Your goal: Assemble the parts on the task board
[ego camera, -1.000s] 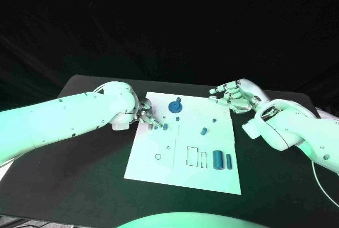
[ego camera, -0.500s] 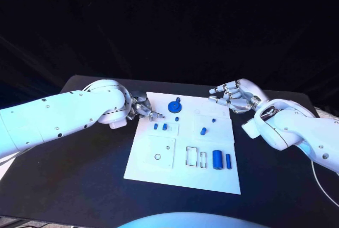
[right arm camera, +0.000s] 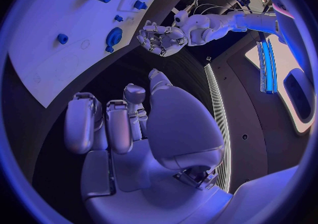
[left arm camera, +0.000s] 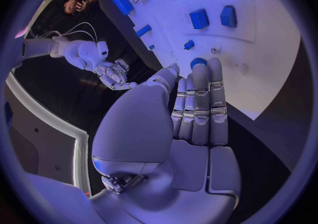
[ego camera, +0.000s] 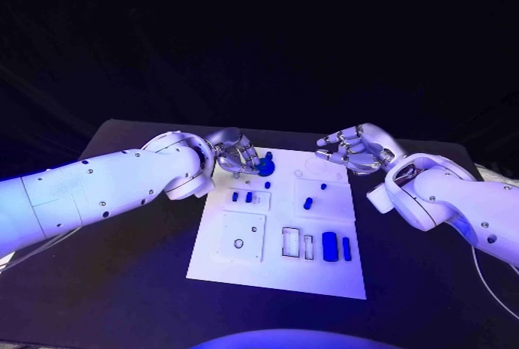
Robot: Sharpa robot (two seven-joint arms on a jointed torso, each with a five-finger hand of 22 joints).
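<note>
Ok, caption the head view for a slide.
Left robot hand reaches the round blue gear-like part on the white task board.

Black matte table (ego camera: pixel 130 289), far edge and both far corners in view. 1 white rectangular task board plate (ego camera: pixel 279 270) lies flat mid-table, long side running near to far, slightly skewed, small blue parts on it.

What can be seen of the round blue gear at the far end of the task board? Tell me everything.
The round blue gear is a dark blue disc with a raised hub at its centre, plastic by the look of it. It lies flat near the far edge of the white task board, with a small blue part right against its far side. The left hand hovers right beside it, fingers extended toward it; whether they touch it cannot be told.
</note>
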